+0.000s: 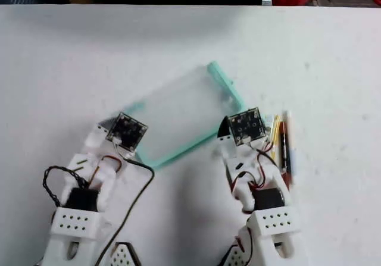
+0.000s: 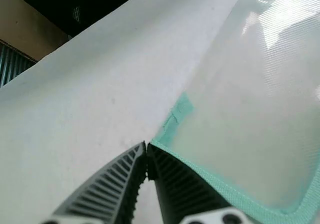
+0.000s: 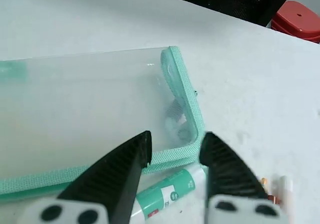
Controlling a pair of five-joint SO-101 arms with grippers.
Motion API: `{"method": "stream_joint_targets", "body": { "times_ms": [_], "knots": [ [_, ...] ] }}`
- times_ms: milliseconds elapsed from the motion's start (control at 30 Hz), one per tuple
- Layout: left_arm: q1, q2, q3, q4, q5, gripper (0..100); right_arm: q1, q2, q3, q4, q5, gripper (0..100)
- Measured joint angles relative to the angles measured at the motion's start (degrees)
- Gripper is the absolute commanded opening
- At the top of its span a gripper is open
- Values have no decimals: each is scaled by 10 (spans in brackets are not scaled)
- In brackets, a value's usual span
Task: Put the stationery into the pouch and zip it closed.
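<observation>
A see-through pouch (image 1: 178,114) with teal trim lies slanted at the table's middle, its zipper end (image 1: 226,87) toward the far right. My left gripper (image 1: 112,124) sits at the pouch's far-left corner. In the left wrist view its fingers (image 2: 120,184) are pressed together right where the pouch (image 2: 250,108) corner ends. My right gripper (image 1: 224,130) stands open at the pouch's right end; its own view shows the gripper (image 3: 175,149) over the pouch (image 3: 90,98) trim, with a green-and-white tube (image 3: 167,191) just beyond. Several pens (image 1: 283,142) lie right of that arm.
The white table (image 1: 71,58) has free room on the far side and to the left. A dark gap runs behind the table's far edge, with a red object (image 3: 300,21) on the floor there. Loose cables (image 1: 134,200) hang between the arm bases.
</observation>
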Motion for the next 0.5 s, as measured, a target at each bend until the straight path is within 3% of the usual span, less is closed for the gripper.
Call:
{"method": "stream_joint_targets", "body": {
  "times_ms": [200, 267, 400, 500],
  "knots": [
    [0, 0, 0, 0, 0, 24, 0, 0, 0, 0, 18, 215],
    [0, 0, 0, 0, 0, 24, 0, 0, 0, 0, 23, 181],
    [0, 0, 0, 0, 0, 24, 1, 0, 0, 0, 26, 5],
    [0, 0, 0, 0, 0, 24, 1, 0, 0, 0, 26, 99]
  ]
}}
